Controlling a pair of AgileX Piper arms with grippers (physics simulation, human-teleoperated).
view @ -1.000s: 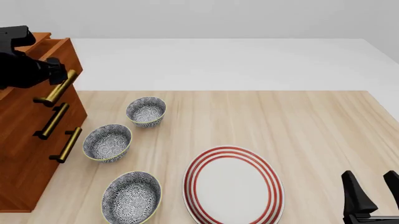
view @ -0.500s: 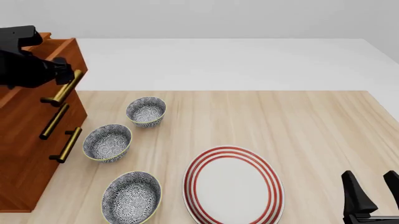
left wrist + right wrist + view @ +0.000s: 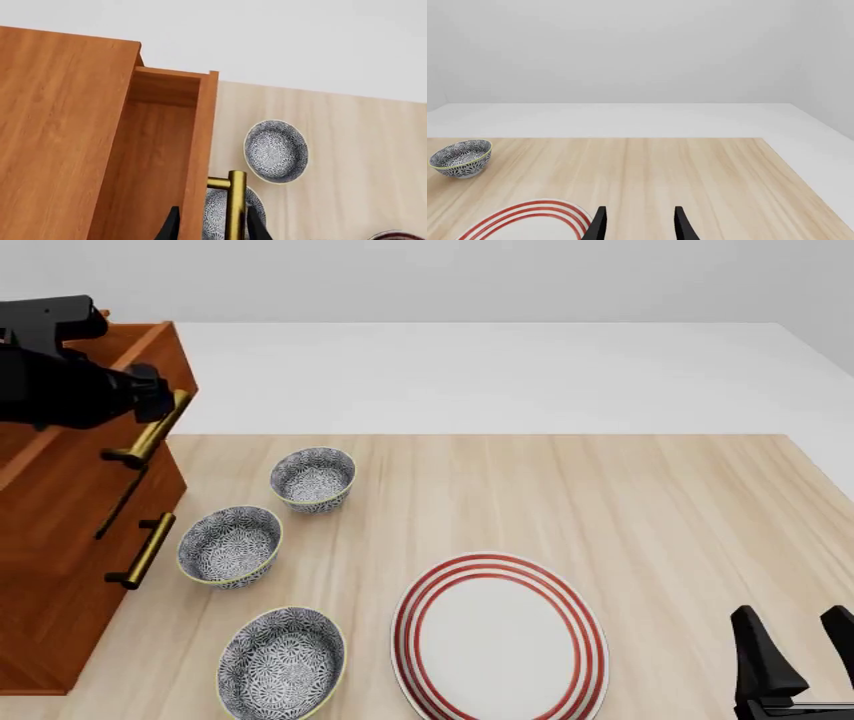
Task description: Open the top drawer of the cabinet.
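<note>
The cabinet stands at the table's left edge. Its top drawer is pulled partly out, showing its bare inside. My left gripper is at the drawer's brass bar handle. In the left wrist view its fingers stand as wide apart as the right gripper's. The handle and the drawer front lie between them. My right gripper rests open near the table's front right corner with nothing between its fingers.
Three patterned bowls sit in a row just right of the cabinet, under the drawer's travel. A red-ringed white plate lies front centre. Two lower drawer handles stay flush.
The top drawer has slid further out to the right, and the left gripper has moved along with its handle. The right arm has not moved.
</note>
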